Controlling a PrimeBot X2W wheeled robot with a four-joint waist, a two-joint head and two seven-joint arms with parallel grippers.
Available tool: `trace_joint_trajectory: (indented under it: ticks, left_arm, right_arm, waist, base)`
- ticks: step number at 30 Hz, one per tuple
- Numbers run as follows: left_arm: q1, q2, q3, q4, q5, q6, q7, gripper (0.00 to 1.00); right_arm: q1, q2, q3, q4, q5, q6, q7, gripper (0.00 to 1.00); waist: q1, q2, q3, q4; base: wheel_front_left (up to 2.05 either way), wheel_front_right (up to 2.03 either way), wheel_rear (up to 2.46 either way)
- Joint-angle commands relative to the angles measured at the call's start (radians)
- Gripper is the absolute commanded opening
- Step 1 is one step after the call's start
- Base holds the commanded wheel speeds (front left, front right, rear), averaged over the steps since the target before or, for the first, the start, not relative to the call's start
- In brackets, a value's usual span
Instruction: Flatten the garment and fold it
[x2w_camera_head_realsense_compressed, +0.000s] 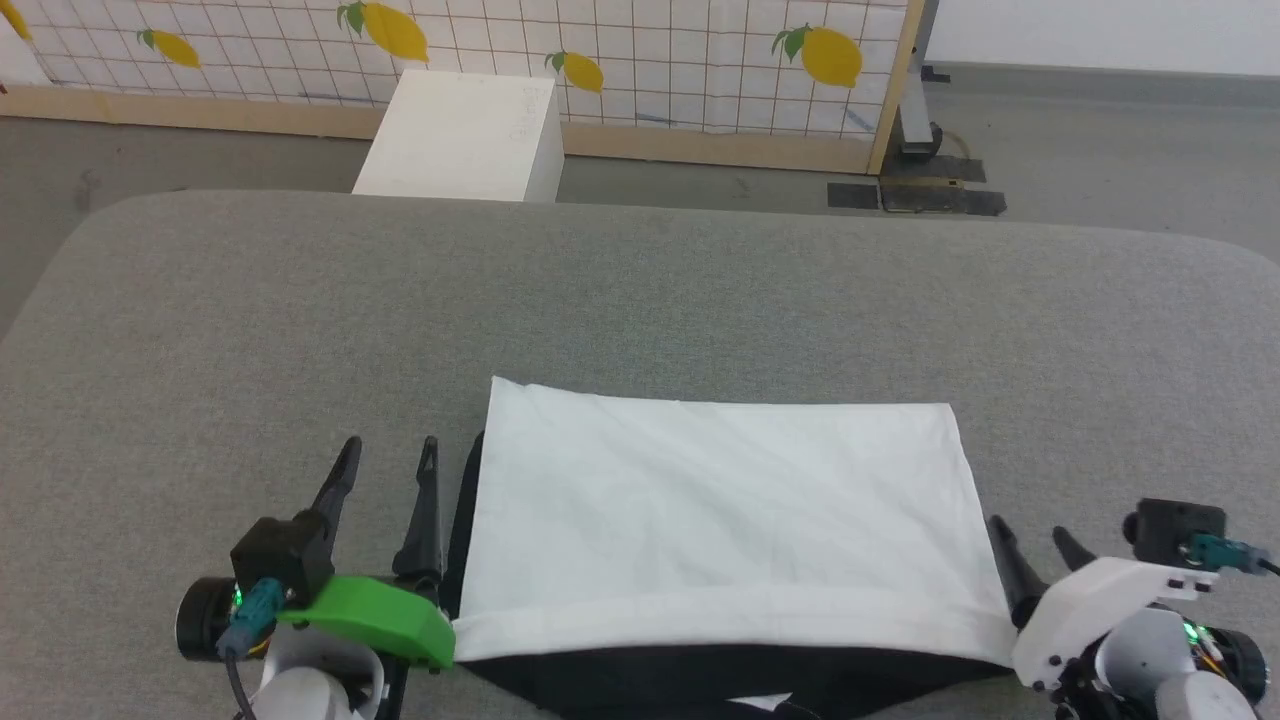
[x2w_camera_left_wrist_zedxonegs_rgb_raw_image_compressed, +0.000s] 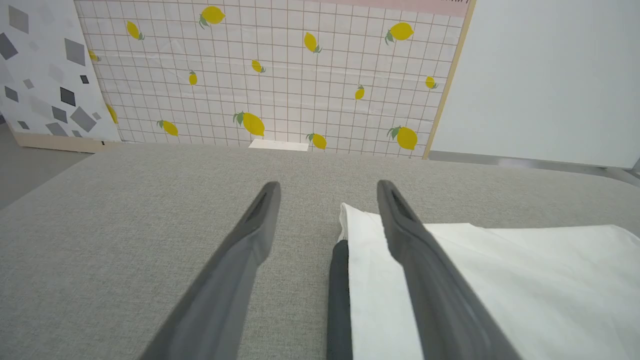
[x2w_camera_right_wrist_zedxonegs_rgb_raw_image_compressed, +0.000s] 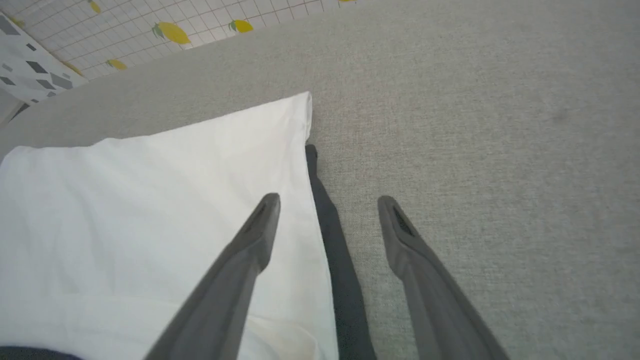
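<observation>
on the grey bench, close to its near edge and about in the middle: the garment, folded into a smooth white rectangle with only a few soft creases. under the white layer, a black part coming out along the near side, and a thin black strip along each short side.

just beside the left edge of it, the left hand, well above the bench, pointing away from the robot. open, with a wide gap between the two fingers, and holding nothing. in the left wrist view, one finger drawn across the white cloth near its edge, the other over bare bench, with the black strip running between them. not touching the cloth, only above it.

just beside the right edge, the right hand, also open and empty. in the right wrist view the same in mirror: one finger over the white cloth, the other over bare bench, with the edge and its black strip between both.

behind the bench, a white box on the floor and a panel with lemon print.
</observation>
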Motion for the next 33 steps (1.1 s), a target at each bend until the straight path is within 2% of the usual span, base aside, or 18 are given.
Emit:
trace_joint_trajectory:
  ticks: [1, 8, 14, 15, 16, 17, 18, 25, 33]
  left_arm:
    - [-0.027, -0.009, 0.007, 0.015, 0.016, -0.01, -0.005, 1.0]
    - [-0.086, -0.031, 0.023, 0.075, 0.055, -0.052, -0.005, 1.0]
    - [-0.11, -0.046, 0.039, 0.102, 0.076, -0.067, -0.005, 1.0]
    - [-0.111, -0.048, 0.04, 0.104, 0.079, -0.071, -0.005, 1.0]
    - [-0.112, -0.049, 0.041, 0.106, 0.08, -0.073, -0.005, 1.0]
    - [-0.112, -0.051, 0.043, 0.108, 0.083, -0.076, -0.005, 1.0]
    - [-0.112, -0.052, 0.045, 0.11, 0.084, -0.079, -0.005, 1.0]
    - [-0.103, -0.062, 0.063, 0.115, 0.089, -0.091, -0.005, 1.0]
    - [-0.073, -0.07, 0.089, 0.107, 0.094, -0.098, -0.005, 1.0]
  right_arm:
    - [-0.029, 0.001, 0.007, 0.027, -0.003, -0.002, 0.011, 1.0]
    - [-0.119, 0.001, 0.011, 0.195, -0.053, -0.002, 0.115, 1.0]
    - [-0.144, 0.001, 0.065, 0.287, -0.032, -0.002, 0.23, 1.0]
    - [-0.144, 0.001, 0.07, 0.292, -0.033, -0.002, 0.24, 0.76]
    - [-0.144, 0.001, 0.069, 0.292, -0.034, -0.002, 0.241, 0.42]
    - [-0.145, 0.001, 0.066, 0.291, -0.037, -0.002, 0.234, 0.17]
    - [-0.146, 0.001, 0.066, 0.289, -0.039, -0.002, 0.228, 0.0]
    - [-0.136, 0.001, 0.018, 0.261, -0.046, -0.002, 0.159, 0.0]
    - [-0.068, 0.001, -0.157, 0.142, -0.126, -0.002, 0.132, 0.0]
  waist:
    - [0.0001, 0.0115, 0.0, -0.001]
    - [0.0001, 0.0115, 0.003, -0.004]
    - [0.0001, 0.0115, 0.004, -0.005]
    - [0.0001, 0.0115, 0.004, -0.005]
    - [0.0001, 0.0115, 0.004, -0.005]
    - [0.0001, 0.0115, 0.004, -0.006]
    - [0.0001, 0.0115, 0.003, -0.006]
    - [0.0001, 0.0115, -0.007, -0.009]
    - [0.0001, 0.0115, -0.01, -0.017]
  base:
    - [0.0, 0.0, 0.0]
    - [0.0, 0.0, 0.0]
    - [0.0, 0.0, 0.0]
    - [0.0, 0.0, 0.0]
    - [0.0, 0.0, 0.0]
    - [0.0, 0.0, 0.0]
    - [0.0, 0.0, 0.0]
    - [0.0, 0.0, 0.0]
    - [0.0, 0.0, 0.0]
